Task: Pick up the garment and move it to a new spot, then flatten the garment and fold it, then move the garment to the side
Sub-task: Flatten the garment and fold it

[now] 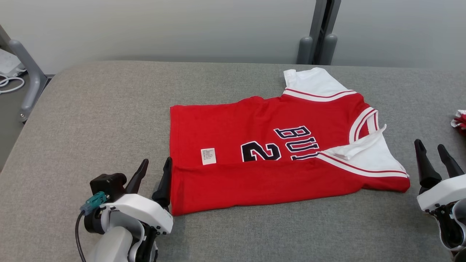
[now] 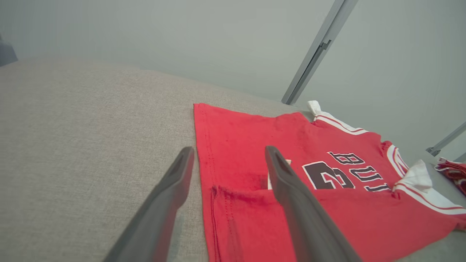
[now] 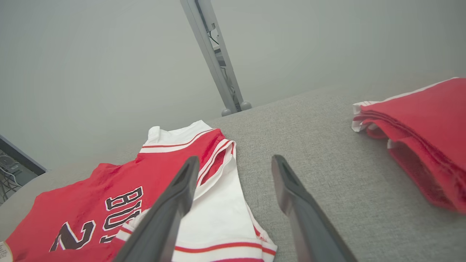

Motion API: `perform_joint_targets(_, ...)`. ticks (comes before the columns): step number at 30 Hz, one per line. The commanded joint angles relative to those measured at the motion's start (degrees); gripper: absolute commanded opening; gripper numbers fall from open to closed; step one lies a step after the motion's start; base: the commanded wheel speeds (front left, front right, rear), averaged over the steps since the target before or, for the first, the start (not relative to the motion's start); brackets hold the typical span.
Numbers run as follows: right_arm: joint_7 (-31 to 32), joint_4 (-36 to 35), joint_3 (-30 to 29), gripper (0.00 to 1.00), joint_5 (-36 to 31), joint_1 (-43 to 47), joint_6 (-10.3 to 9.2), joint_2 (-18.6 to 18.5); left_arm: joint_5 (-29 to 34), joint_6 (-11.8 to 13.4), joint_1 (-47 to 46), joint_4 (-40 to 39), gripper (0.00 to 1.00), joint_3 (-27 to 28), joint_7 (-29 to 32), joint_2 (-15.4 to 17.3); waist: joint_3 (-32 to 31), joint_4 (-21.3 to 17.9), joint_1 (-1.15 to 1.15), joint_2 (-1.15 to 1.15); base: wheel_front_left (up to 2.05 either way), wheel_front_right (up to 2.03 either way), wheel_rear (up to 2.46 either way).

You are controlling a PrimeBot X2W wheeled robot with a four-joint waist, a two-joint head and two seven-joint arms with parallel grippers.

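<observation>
The garment [image 1: 269, 145] is a red jersey with white sleeves and dark lettering, lying flat on the grey table with its near long edge folded up over the front. It also shows as the garment [image 2: 291, 174] and the garment [image 3: 127, 189] in the wrist views. My left gripper [image 1: 154, 171] stands open at the jersey's lower left corner, its right finger [image 2: 287, 182] over the folded hem and the other finger over bare cloth-covered table. My right gripper [image 1: 431, 155] is open just past the right sleeve, holding nothing.
The grey fabric table [image 1: 91, 120] spreads wide to the left and front. A stack of folded red and white garments [image 3: 426, 131] lies at the table's right edge, also glimpsed as the stack [image 1: 459, 122]. A grey post [image 1: 320, 32] rises behind the table.
</observation>
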Motion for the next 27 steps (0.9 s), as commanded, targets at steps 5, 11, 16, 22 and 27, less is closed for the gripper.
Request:
perform_joint_targets(5,-0.22,-2.47,-5.07,1.00,-8.67,2.80,0.00,2.29,6.34,-0.83,3.04,-0.53,1.00,5.88,-0.17,-2.44,-0.24,-0.17,0.00,0.00,0.00,0.00,0.00)
perform_joint_targets(11,-0.23,-6.39,-9.65,1.00,-17.68,6.22,0.00,5.50,12.75,-1.92,6.01,-2.58,1.00,11.45,-0.17,-4.64,-0.83,-0.18,0.00,0.00,0.00,0.00,0.00)
perform_joint_targets(16,-0.24,-8.97,-12.23,1.00,-22.00,8.50,0.00,7.60,16.75,-2.96,7.93,-4.66,1.00,14.12,-0.16,-5.40,-1.03,-0.13,0.00,0.00,0.00,0.00,0.00)
perform_joint_targets(22,-0.24,-6.91,-14.40,1.00,-23.32,9.62,0.00,9.55,16.25,-3.73,9.27,-2.72,1.00,12.14,-0.17,-5.52,-1.16,-0.21,0.00,0.00,0.00,0.00,0.00)
perform_joint_targets(27,-0.23,-1.47,-14.72,1.00,-22.51,7.88,0.00,9.97,14.62,-3.23,7.22,2.33,1.00,8.23,-0.18,-5.51,-0.56,-0.18,0.00,0.00,0.00,0.00,0.00)
